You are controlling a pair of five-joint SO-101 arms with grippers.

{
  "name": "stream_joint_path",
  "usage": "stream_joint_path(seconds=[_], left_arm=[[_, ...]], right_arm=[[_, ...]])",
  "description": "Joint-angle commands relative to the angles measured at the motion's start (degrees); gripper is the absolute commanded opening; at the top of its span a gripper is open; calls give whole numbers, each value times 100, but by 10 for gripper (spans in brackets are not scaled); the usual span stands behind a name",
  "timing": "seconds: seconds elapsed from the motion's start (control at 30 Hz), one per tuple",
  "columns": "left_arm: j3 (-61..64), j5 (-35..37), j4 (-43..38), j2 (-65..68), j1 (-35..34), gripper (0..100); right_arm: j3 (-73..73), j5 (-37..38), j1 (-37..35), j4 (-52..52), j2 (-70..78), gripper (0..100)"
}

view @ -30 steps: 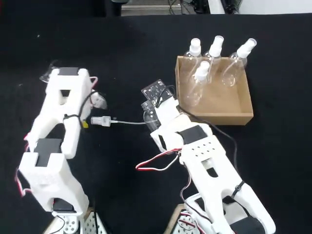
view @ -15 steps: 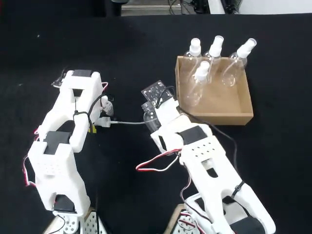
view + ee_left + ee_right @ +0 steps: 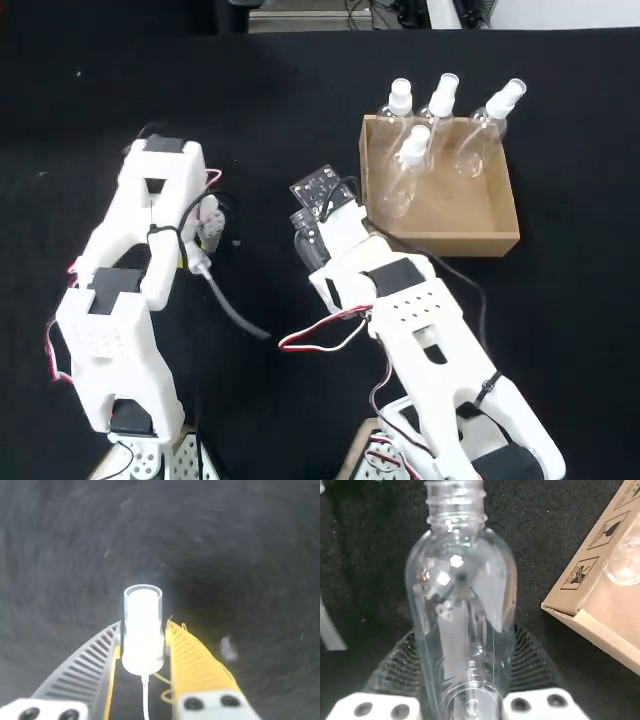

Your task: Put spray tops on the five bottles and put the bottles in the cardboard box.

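Observation:
My left gripper [image 3: 205,232] is shut on a white spray top [image 3: 208,218], down at the black table. The top's thin dip tube [image 3: 235,312] trails toward the front of the table. In the left wrist view the spray top [image 3: 143,627] stands upright between the grey and yellow fingers [image 3: 190,660] of the left gripper [image 3: 143,647]. My right gripper [image 3: 331,271] is shut on a clear bottle [image 3: 305,228] with a bare neck, just left of the cardboard box [image 3: 450,243]. In the right wrist view the bottle [image 3: 462,590] sits in the right gripper [image 3: 465,675], its threaded neck [image 3: 455,500] uncovered.
The cardboard box [image 3: 580,615] holds several clear bottles [image 3: 410,165] with white spray tops, leaning on its far wall. A red and white cable [image 3: 320,335] loops beside the right arm. Black cloth covers the table, with free room between the arms.
My left gripper turned with the spray top and shifted slightly toward the front. The dip tube swung from pointing at the bottle to trailing toward the table's front. The right arm stayed still.

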Motion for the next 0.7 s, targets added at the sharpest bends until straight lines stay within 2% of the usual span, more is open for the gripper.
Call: stream_joint_path(seconds=[0.0,0.2,0.47,0.67], left_arm=[[-365,-2286,79,-70,-189,70],[-374,-2382,70,-35,-374,77],[-321,-2391,53,-26,-391,259],[-338,-2400,44,105,-391,241]], right_arm=[[-40,18,-26,-105,-233,28],[-40,18,-26,-105,-233,28],[-31,519,-26,-105,-233,28],[-31,527,-26,-97,-233,28]])
